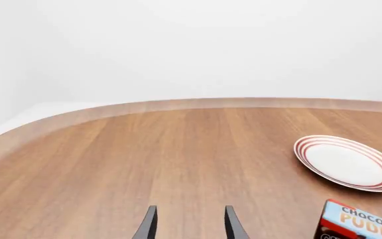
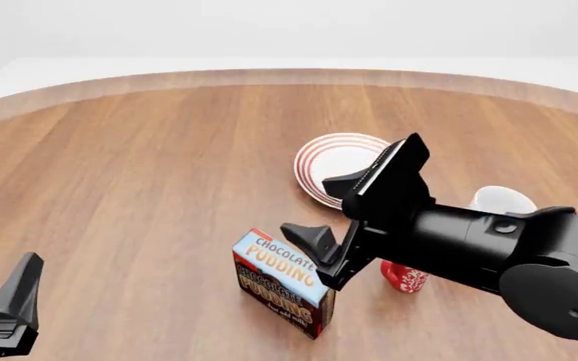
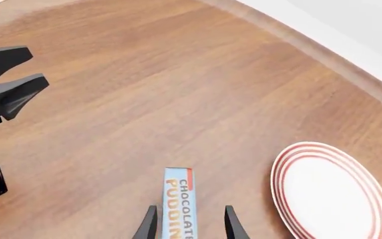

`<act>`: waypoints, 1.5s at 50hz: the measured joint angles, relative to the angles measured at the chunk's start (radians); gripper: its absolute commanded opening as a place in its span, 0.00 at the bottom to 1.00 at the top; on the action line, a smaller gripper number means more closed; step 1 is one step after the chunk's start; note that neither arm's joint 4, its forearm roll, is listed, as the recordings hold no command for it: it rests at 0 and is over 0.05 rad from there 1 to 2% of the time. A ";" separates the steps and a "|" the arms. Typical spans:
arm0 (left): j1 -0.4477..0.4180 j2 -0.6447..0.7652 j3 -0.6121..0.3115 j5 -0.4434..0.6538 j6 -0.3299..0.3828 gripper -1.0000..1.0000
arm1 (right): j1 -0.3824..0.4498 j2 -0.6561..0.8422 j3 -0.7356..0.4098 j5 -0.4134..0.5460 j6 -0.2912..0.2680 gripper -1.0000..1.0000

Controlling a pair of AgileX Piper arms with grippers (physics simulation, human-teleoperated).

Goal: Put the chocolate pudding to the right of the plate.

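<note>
Currently right gripper (image 3: 187,226) spread apart, straddling chocolate pudding (image 2: 281,282), not clamped. Pudding on table (image 2: 148,173), near and left of plate (image 2: 334,167). Left gripper (image 1: 187,226) parted, far left.

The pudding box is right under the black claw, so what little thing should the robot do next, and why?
Probably lower the right gripper a little so its open jaws come down around the chocolate pudding, then close. In the right wrist view the box already sits lined up between the jaws, ungrasped, and it stands on the near side of the plate, not on its right.
</note>
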 measured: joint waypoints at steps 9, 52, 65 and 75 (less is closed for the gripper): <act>0.000 0.000 0.000 0.000 0.000 1.00 | -0.001 0.009 0.013 -0.017 0.016 1.00; -0.001 0.000 0.000 0.000 0.000 1.00 | 0.008 0.085 0.057 -0.112 0.071 1.00; -0.001 0.001 0.000 0.000 0.000 1.00 | 0.010 0.116 0.084 -0.149 0.086 1.00; -0.001 0.001 0.000 0.000 0.000 1.00 | 0.008 0.153 0.092 -0.180 0.094 1.00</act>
